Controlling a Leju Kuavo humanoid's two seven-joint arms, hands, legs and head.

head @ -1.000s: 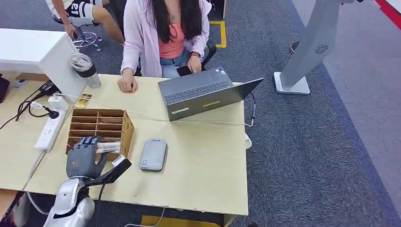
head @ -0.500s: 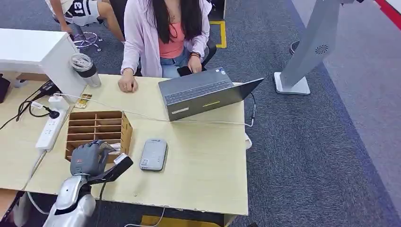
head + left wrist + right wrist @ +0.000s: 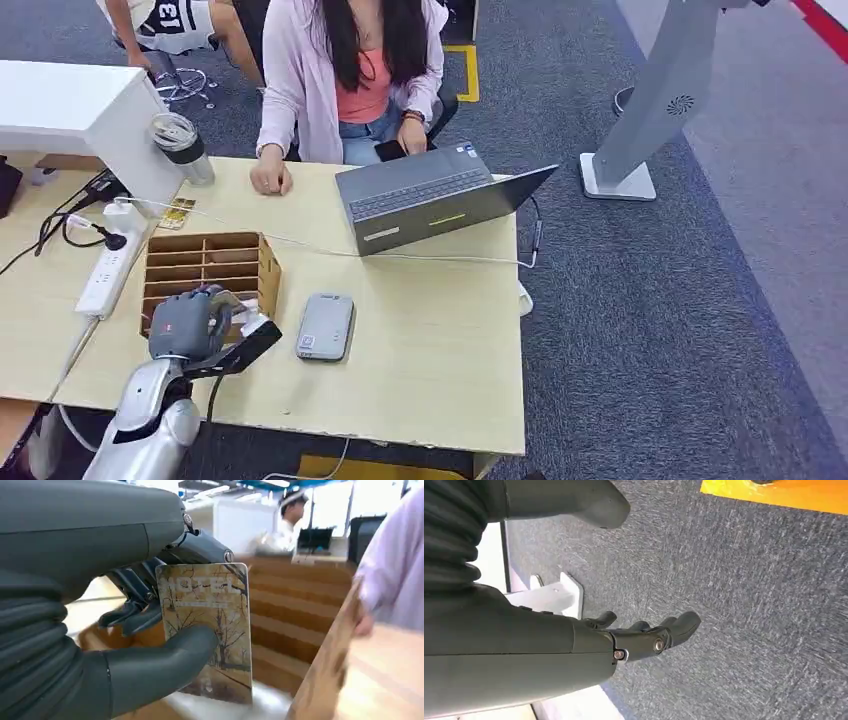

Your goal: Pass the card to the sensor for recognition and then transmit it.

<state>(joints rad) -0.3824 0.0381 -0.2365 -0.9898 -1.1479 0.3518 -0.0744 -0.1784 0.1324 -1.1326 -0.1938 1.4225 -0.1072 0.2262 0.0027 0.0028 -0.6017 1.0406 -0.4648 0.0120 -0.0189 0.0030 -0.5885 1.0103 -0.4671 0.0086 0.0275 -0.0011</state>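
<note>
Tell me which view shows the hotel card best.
The left wrist view: the card sits close up, printed face legible, pinched by the left robot hand. In the head view it is a small pale sliver in that hand. The right wrist view faces carpet.

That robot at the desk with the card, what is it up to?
The robot's left hand holds a hotel card, pinched between thumb and fingers, just at the wooden rack of slots. The grey card reader lies on the table beside the rack, and the card is not over it yet. The right hand hangs open above the carpet. A person sits across the desk by a laptop.
</note>
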